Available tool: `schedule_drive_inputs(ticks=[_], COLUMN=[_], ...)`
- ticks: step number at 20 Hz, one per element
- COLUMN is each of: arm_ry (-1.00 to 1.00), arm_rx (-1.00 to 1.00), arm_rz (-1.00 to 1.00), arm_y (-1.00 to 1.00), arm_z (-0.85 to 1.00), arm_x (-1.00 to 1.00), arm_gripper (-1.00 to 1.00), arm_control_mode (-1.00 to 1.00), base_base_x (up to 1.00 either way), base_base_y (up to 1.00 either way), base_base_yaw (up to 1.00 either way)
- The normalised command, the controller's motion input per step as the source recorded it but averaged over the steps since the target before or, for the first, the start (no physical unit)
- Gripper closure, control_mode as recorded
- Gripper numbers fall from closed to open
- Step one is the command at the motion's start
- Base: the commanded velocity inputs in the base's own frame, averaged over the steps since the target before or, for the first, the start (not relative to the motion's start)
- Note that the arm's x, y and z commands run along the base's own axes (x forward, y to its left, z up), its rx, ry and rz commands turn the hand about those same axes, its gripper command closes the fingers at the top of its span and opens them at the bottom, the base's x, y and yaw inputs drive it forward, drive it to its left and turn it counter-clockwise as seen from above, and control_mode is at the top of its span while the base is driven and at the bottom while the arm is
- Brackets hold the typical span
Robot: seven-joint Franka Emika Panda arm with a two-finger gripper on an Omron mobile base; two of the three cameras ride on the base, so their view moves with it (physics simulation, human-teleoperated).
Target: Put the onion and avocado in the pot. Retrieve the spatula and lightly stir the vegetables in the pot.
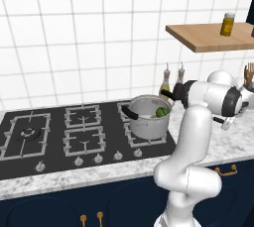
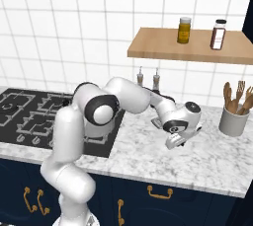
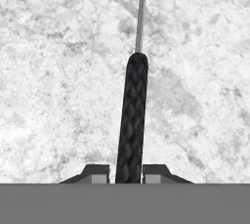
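Hand [image 3: 129,174] closed on spatula [image 3: 133,115], black textured handle, thin steel shank, grey blade, over marble counter [image 3: 58,96]

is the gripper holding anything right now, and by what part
Yes: the gripper is shut on the black textured handle of the grey-bladed spatula, near the handle's end.

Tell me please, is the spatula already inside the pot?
No, the spatula lies on the marble counter, its black handle between the jaws.
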Motion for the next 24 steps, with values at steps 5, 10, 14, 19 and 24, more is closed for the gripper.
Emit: schedule_drive_inputs(ticks=[5,10,14,19,24], arm_ry=[-0.04,-0.05,-0.14,-0.20,-0.11], arm_rx=[-0.13,-0.27,-0.41,-0.43,-0.47], arm_rz=[0.18,0.25,0.23,0.24,0.22], arm_y=[0.12,0.07,0.11,0.12,0.40], arm_z=[0.67,1.00,1.00,1.00,1.00], arm_x=[-0.87,-0.97,-1.00,-1.00,-0.78], arm_gripper=[1.00,1.00,1.00,1.00,1.00], arm_control_mode=[-1.00,-1.00,-1.00,-1.00,-1.00], base_base_x=[0.00,0.00,0.00,0.00,0.00], base_base_y=[0.00,0.00,0.00,0.00,0.00], base_base_yaw=[0.00,0.00,0.00,0.00,0.00])
